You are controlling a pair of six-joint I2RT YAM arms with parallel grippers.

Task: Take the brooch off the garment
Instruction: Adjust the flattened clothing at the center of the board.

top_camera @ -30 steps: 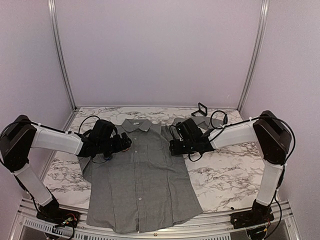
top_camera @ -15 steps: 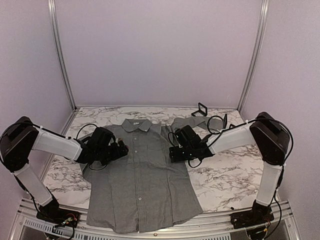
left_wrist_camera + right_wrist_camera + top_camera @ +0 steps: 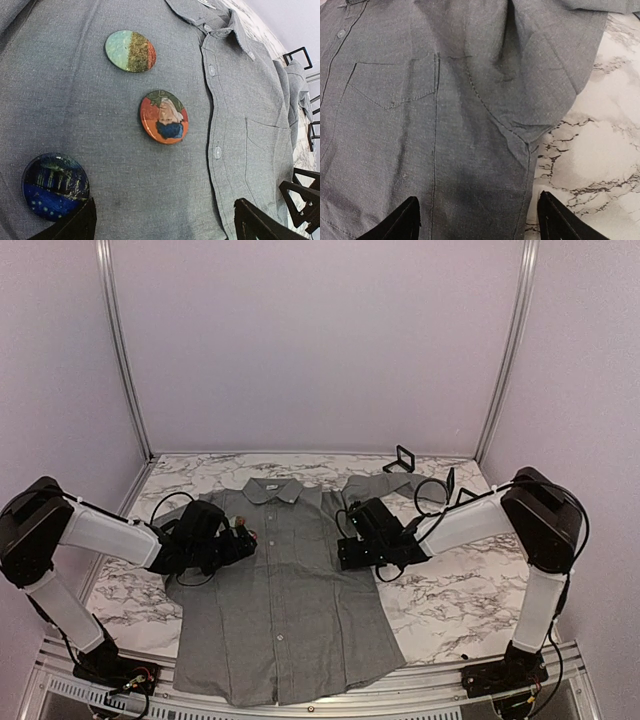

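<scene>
Grey shirt lies flat on the tabletop. Pinned on its left chest are a teal brooch, an orange brooch and a blue brooch. Left jaws hover there, spread wide and empty. Right jaws are the same at the right armpit seam, beside the pocket.

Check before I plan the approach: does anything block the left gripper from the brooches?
Nothing visible does. The orange brooch, green brooch and blue brooch lie uncovered on the shirt before the open left gripper.

Blue brooch btm edge hid by left gripper; garment cropped in wrist views; brooches tiny fr. top.
</scene>
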